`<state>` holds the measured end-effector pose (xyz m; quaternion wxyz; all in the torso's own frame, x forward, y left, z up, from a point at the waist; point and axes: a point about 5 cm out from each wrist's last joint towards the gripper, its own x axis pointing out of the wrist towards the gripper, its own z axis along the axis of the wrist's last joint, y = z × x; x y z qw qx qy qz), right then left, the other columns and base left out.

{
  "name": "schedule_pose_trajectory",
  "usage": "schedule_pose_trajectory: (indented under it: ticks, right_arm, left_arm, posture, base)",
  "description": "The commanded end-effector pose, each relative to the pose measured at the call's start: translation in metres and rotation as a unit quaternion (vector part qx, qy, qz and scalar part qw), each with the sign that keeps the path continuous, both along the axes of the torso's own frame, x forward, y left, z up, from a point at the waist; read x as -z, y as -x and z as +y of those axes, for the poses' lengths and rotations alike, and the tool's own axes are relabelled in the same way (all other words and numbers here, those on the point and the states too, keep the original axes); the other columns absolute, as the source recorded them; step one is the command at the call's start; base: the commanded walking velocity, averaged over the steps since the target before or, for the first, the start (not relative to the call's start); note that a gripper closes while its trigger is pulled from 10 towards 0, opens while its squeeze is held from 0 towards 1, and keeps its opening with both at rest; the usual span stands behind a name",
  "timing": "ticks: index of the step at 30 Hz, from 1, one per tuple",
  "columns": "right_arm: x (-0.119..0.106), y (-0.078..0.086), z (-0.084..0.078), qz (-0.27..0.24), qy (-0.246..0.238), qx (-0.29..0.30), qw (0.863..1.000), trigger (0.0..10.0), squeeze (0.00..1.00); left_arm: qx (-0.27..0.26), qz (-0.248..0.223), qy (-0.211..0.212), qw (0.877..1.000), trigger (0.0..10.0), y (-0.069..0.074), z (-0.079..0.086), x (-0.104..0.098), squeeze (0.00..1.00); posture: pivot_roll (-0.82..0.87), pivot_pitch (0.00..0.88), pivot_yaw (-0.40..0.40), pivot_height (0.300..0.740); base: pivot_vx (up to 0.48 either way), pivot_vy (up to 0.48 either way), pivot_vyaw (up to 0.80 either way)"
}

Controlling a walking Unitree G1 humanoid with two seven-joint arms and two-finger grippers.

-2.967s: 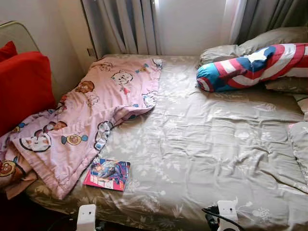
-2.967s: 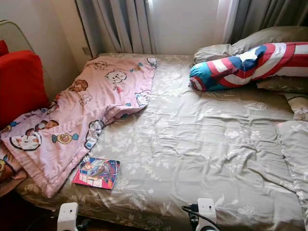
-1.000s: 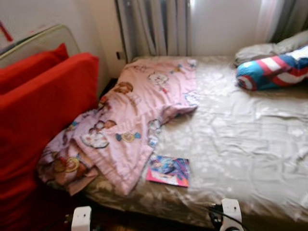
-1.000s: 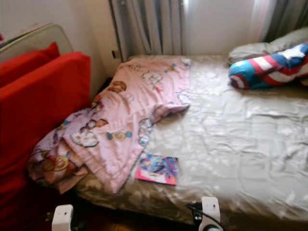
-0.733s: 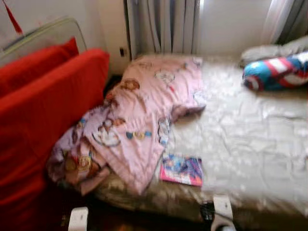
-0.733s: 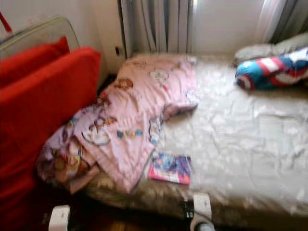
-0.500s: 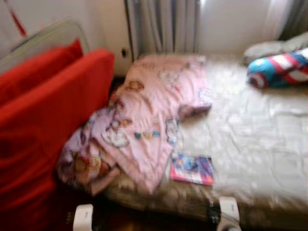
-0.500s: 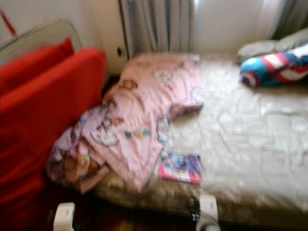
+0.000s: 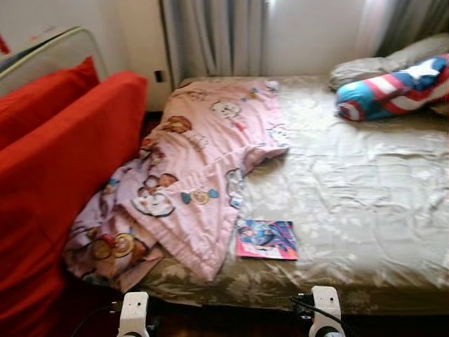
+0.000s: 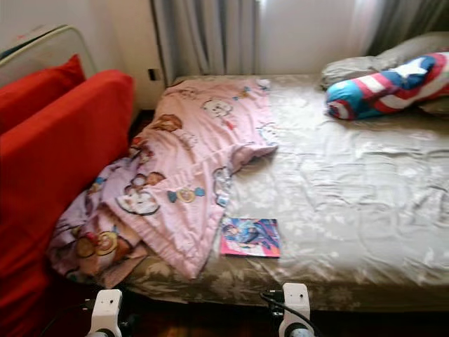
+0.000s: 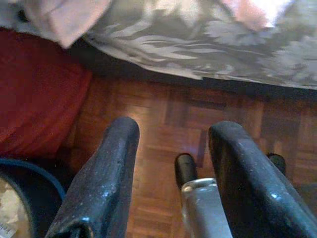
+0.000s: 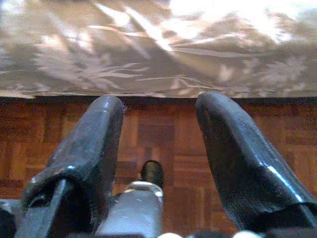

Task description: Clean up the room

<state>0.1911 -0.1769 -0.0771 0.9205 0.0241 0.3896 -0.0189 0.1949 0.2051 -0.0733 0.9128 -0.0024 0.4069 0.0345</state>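
A colourful comic book (image 9: pixel 267 239) lies flat near the bed's front edge, on the olive floral bedspread (image 9: pixel 351 189). A pink cartoon blanket (image 9: pixel 200 165) is crumpled over the bed's left side and hangs off its corner. Both arms hang low in front of the bed; their white wrist mounts (image 9: pixel 133 314) (image 9: pixel 324 309) show at the bottom of the head views. My left gripper (image 11: pixel 171 144) is open over the parquet floor, nothing between its fingers. My right gripper (image 12: pixel 158 134) is open too, above the floor just before the bedspread's hanging edge.
A red sofa or cushion stack (image 9: pixel 56 168) stands close against the bed's left side. A red, white and blue bolster (image 9: pixel 389 88) and grey pillows (image 9: pixel 365 67) lie at the head end on the right. Curtains (image 9: pixel 210 35) hang behind. A dark bin rim (image 11: pixel 29 173) sits on the floor.
The camera has swung left and then settled, so the sofa fills more of the left and the picture is sharp again. Book, blanket and bolster lie where they were.
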Motion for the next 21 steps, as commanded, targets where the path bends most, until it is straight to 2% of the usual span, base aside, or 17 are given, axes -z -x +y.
schedule_pose_trajectory:
  ticks: [1, 11, 17, 21]
  right_arm:
    - [-0.001, -0.002, -0.001, -0.003, 0.000, 0.004, 1.000, 10.0, 0.00]
    - [-0.002, -0.003, -0.002, -0.006, 0.000, 0.005, 1.000, 10.0, 0.00]
    - [-0.002, -0.004, -0.002, -0.009, 0.000, 0.004, 1.000, 10.0, 0.00]
    - [-0.003, -0.004, -0.002, -0.010, -0.001, 0.004, 1.000, 10.0, 0.00]
  left_arm:
    - [-0.002, 0.007, 0.000, 1.000, 10.0, 0.002, 0.000, 0.002, 0.00]
    - [-0.010, -0.001, 0.008, 1.000, 10.0, 0.003, 0.006, 0.000, 0.00]
    - [-0.018, 0.002, 0.006, 1.000, 10.0, 0.010, 0.021, 0.000, 0.00]
    - [-0.022, 0.004, 0.008, 1.000, 10.0, 0.011, 0.018, 0.001, 0.00]
  posture:
    - [-0.03, 0.000, 0.046, 0.740]
    - [-0.03, 0.000, 0.045, 0.740]
    - [-0.04, 0.000, 0.047, 0.740]
    - [-0.04, 0.000, 0.047, 0.740]
  base:
    - [0.000, 0.000, 0.00]
    - [0.000, 0.000, 0.00]
    - [0.000, 0.000, 0.00]
    - [0.000, 0.000, 0.00]
